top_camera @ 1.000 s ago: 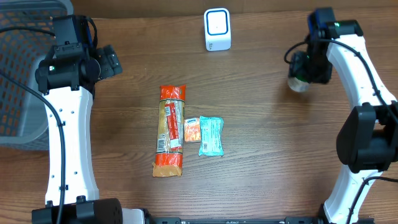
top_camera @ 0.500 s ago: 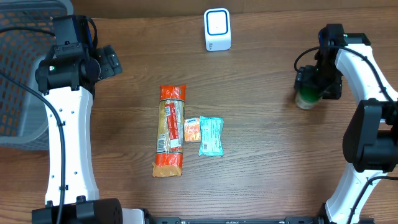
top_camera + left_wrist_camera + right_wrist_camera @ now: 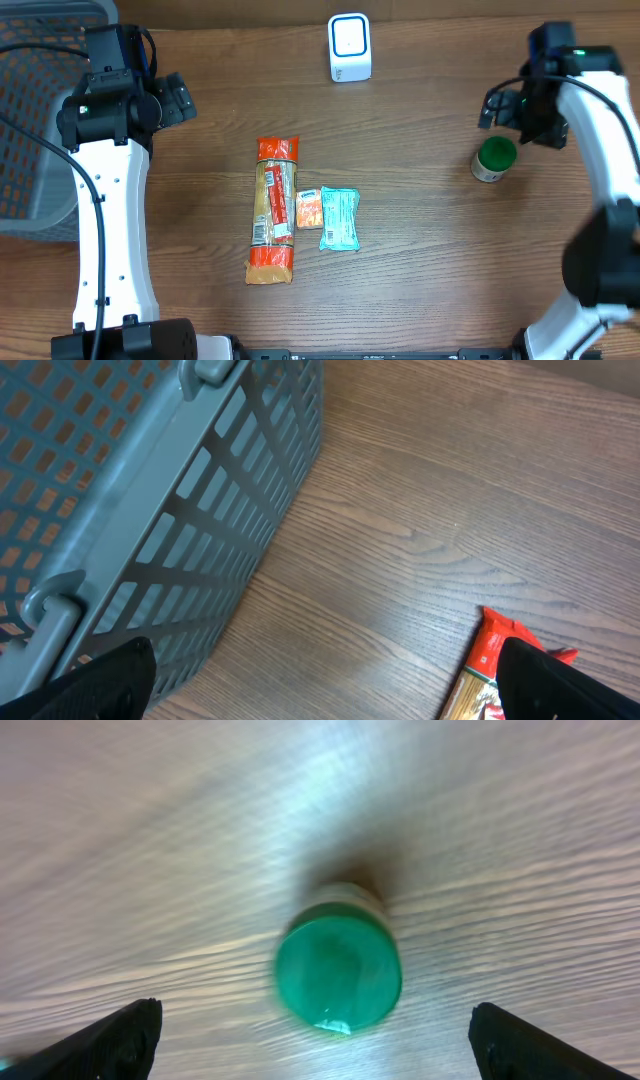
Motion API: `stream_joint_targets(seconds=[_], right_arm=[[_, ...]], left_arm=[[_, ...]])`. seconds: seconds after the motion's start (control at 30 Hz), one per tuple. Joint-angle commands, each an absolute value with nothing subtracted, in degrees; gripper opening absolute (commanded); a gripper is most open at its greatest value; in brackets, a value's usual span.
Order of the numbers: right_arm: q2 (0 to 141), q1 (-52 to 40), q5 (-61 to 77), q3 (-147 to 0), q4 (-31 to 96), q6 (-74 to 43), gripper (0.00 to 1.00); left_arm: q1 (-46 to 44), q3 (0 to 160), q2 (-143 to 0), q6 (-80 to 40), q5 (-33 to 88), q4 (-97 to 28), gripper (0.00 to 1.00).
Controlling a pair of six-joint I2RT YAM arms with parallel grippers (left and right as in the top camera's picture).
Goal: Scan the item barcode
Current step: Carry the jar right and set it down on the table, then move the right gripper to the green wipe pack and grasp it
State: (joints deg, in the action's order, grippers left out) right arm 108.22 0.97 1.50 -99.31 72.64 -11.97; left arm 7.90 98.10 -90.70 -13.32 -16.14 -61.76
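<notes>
On the right side of the table, the right gripper (image 3: 516, 106) has let go. A second ago it carried the green-lidded jar (image 3: 493, 158); now the jar stands upright on its own, well apart from the scanner (image 3: 350, 47). That item looks finished. Jaws wide and empty, the wrist pulls up and away. The left gripper (image 3: 178, 97) hangs beside the basket (image 3: 40, 130), wide open, holding nothing.

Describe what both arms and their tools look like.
The left arm and the right arm have white rounded shells and black joint housings. Thin black cables run along them. The left tool and right tool are black.
</notes>
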Motion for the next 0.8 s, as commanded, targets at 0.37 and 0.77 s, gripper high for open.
stream_joint_targets(seconds=[0.37,0.77], right_arm=[[96.23,-4.67,23.44,-97.17,76.95,-11.84,0.87],[96.49,-23.73,22.24,-71.77,45.69,-20.64,0.67]], left_arm=[[7.86,99.2,-89.89,-12.84,-16.91,-61.73,1.0],[7.86,99.2,-89.89,-12.84,-16.91,-61.71,1.0]])
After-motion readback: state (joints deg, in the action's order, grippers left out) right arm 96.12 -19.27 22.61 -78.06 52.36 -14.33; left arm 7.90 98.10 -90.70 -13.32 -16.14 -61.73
